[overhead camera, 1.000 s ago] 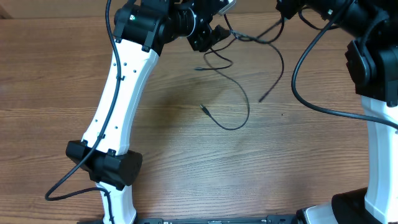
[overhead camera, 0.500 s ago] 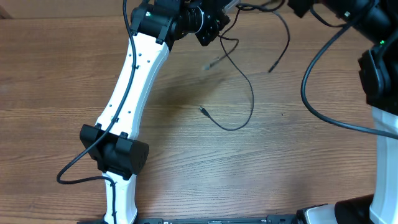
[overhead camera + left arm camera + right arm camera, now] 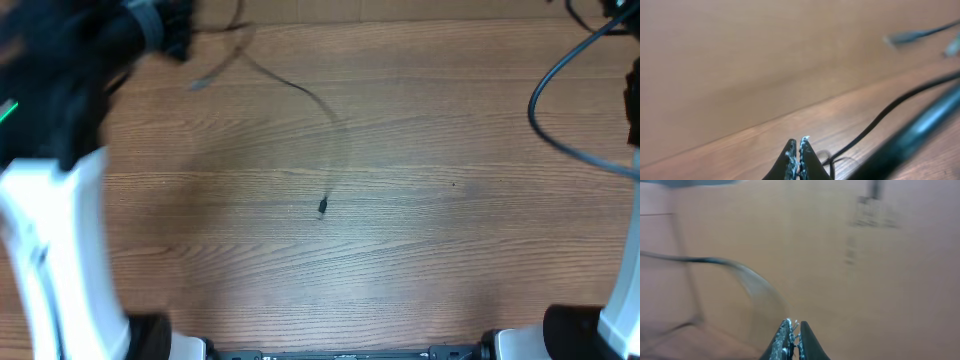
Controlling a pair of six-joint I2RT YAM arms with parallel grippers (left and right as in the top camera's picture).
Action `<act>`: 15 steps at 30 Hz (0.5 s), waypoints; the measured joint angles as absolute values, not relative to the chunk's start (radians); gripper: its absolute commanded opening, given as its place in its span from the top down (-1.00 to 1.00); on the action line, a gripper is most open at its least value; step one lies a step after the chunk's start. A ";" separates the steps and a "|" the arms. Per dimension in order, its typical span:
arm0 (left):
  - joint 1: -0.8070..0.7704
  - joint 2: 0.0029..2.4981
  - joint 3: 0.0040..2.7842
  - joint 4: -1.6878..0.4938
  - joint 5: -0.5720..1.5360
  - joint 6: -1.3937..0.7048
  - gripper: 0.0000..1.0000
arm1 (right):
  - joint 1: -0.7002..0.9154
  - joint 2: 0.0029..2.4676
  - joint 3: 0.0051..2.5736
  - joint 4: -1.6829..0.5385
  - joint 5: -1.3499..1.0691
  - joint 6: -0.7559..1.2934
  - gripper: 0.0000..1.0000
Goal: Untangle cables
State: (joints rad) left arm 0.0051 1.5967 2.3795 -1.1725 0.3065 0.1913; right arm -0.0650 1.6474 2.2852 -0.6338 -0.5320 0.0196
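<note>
A thin black cable (image 3: 305, 92) lies with its plug (image 3: 322, 207) on the wooden surface (image 3: 450, 250) and runs far-left to the left fingers (image 3: 790, 157), which pinch it. The right fingers (image 3: 784, 339) are pressed together, apparently empty

The place is shown to be a robotics lab or test bench. A wood-grain table (image 3: 420, 260) is flanked by two white-and-black robot arms, the left arm (image 3: 50, 230) at the near left and the right arm (image 3: 620, 325) at the near right. A black rail (image 3: 350, 353) is seen along the near edge. A thick black cable (image 3: 545, 120) is looped over the far right. A plain brown panel (image 3: 880, 290) with blurred printed marks (image 3: 875, 217), like cardboard, is shown in the right wrist view.
</note>
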 measured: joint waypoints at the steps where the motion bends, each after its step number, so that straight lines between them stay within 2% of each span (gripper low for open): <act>1: 0.026 1.562 2.384 -1.197 0.302 0.186 0.92 | -0.092 1.663 2.285 -0.628 -0.525 0.023 0.92; 8: 0.074 1.452 2.389 -1.266 0.279 0.176 0.92 | -0.242 1.772 2.285 -0.632 -0.500 0.045 0.92; 15: 0.056 1.524 2.387 -1.211 0.316 0.154 0.92 | -0.235 1.776 2.286 -0.750 -0.587 0.045 0.91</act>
State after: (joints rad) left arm 0.0555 1.5238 2.3867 -1.2106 0.3161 0.1543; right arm -0.2352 1.7756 2.2864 -0.7502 -0.5873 0.0452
